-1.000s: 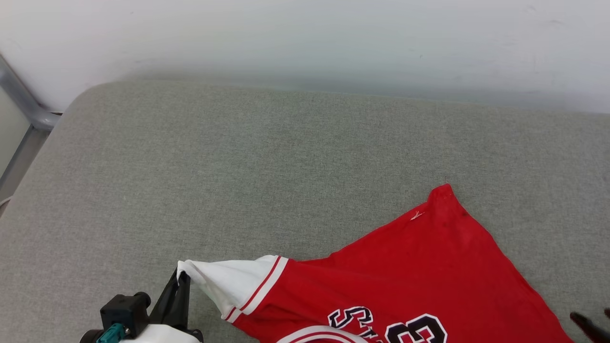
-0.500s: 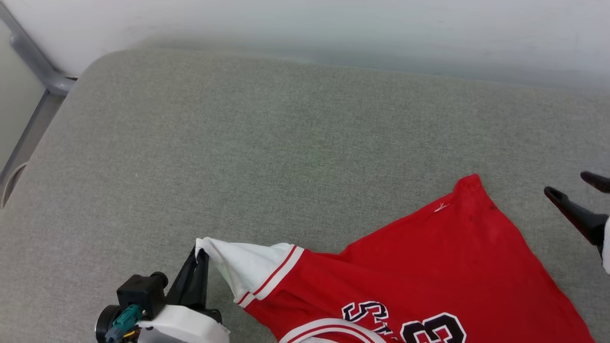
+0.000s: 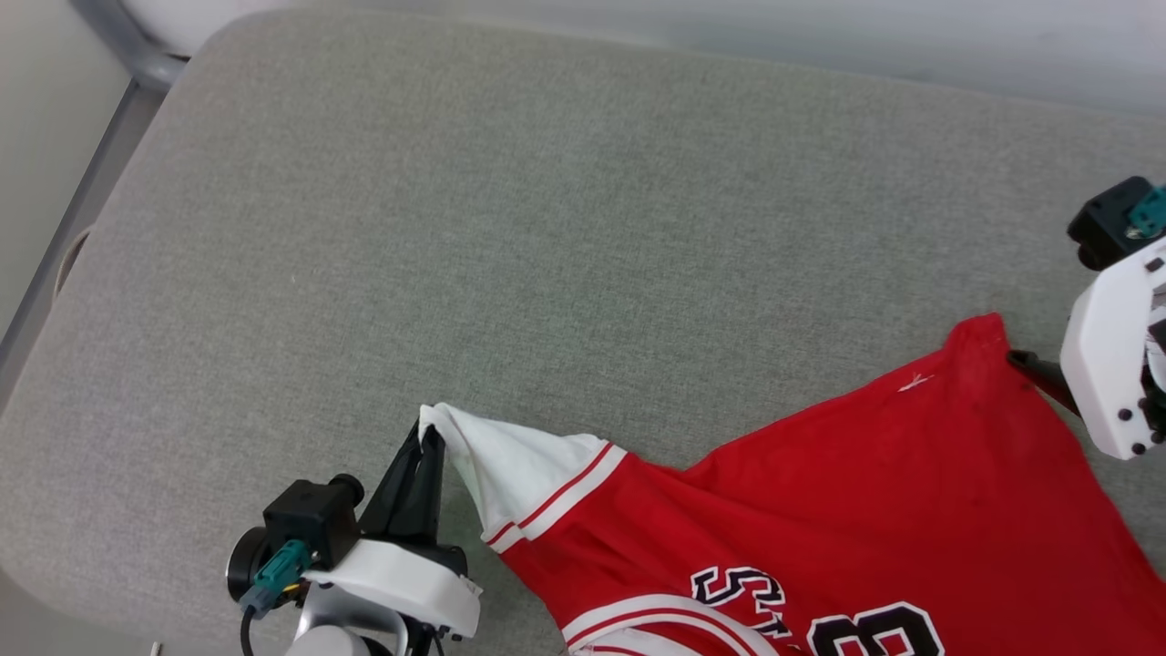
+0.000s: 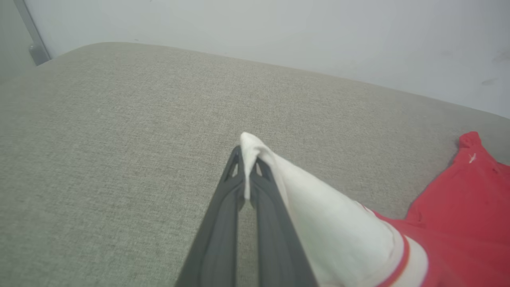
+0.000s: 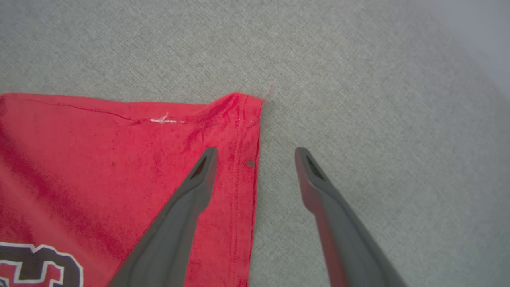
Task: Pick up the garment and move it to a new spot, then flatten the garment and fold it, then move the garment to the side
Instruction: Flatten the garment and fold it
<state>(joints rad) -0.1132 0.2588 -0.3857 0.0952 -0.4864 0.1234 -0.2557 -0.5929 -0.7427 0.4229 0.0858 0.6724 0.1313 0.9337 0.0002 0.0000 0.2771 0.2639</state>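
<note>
Right pincer [image 5: 257, 153] has arrived, spread astride a corner of the garment [image 5: 99, 159].

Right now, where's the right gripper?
At the right edge of the head view: the right gripper hangs open astride the shirt's far red corner, one finger over cloth, the other over the grey cushion.

Left gripper [image 3: 428, 439], lower left: I have its fingers pressed together, pinching the garment [image 3: 820, 510] by a sleeve tip. Right gripper [image 5: 257, 153], far right: fingers spread wide, gripping nothing.
</note>
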